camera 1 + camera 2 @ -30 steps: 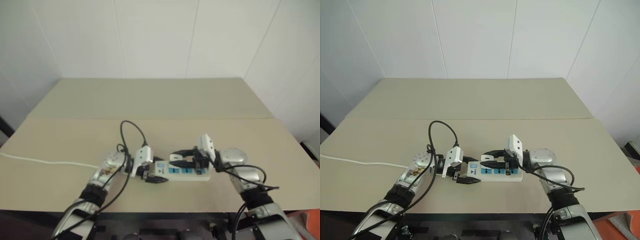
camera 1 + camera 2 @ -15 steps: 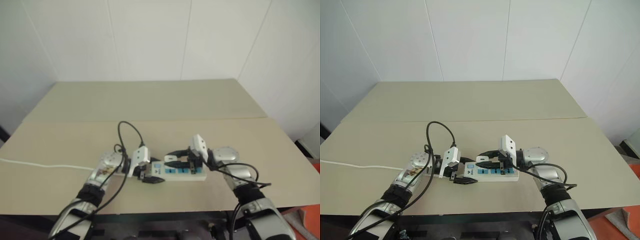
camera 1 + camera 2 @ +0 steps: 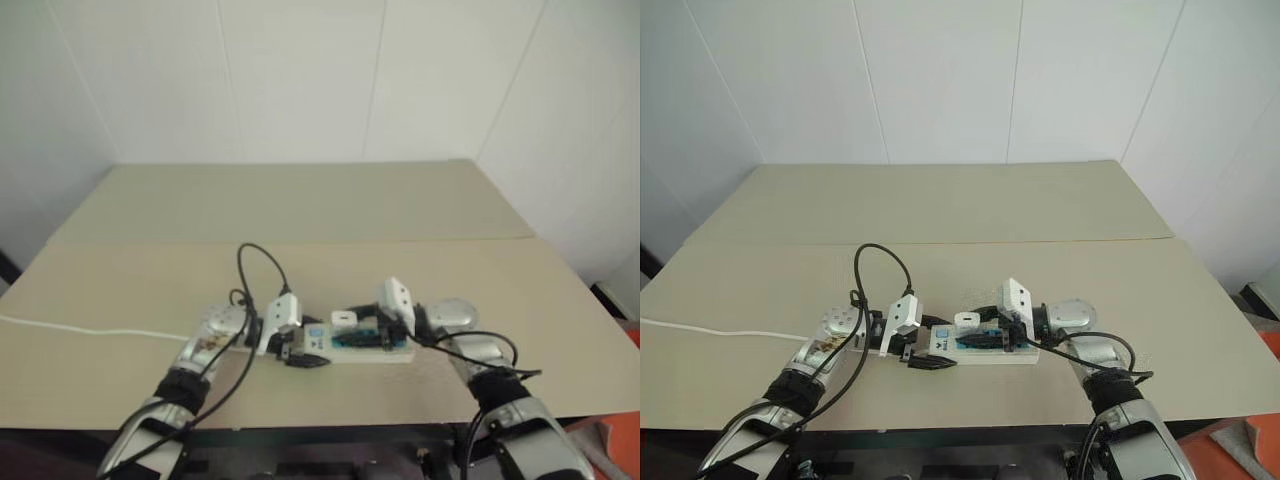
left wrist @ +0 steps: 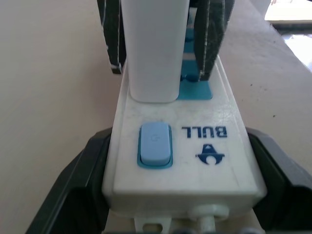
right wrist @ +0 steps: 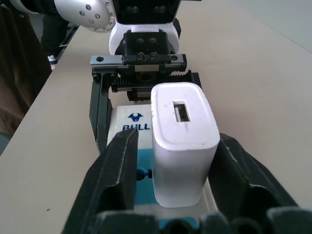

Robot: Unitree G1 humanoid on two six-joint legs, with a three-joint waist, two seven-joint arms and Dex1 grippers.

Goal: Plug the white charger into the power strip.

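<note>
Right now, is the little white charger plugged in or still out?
Plugged in, it looks like. The white charger stands upright on the power strip, its base flush on the socket next to the blue switch.

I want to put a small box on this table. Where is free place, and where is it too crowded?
The table is bare behind the power strip, up to the wall, and along its right edge. It is crowded at the front centre: the left gripper, right gripper and white charger meet there. A thin white cord crosses the front left.
</note>
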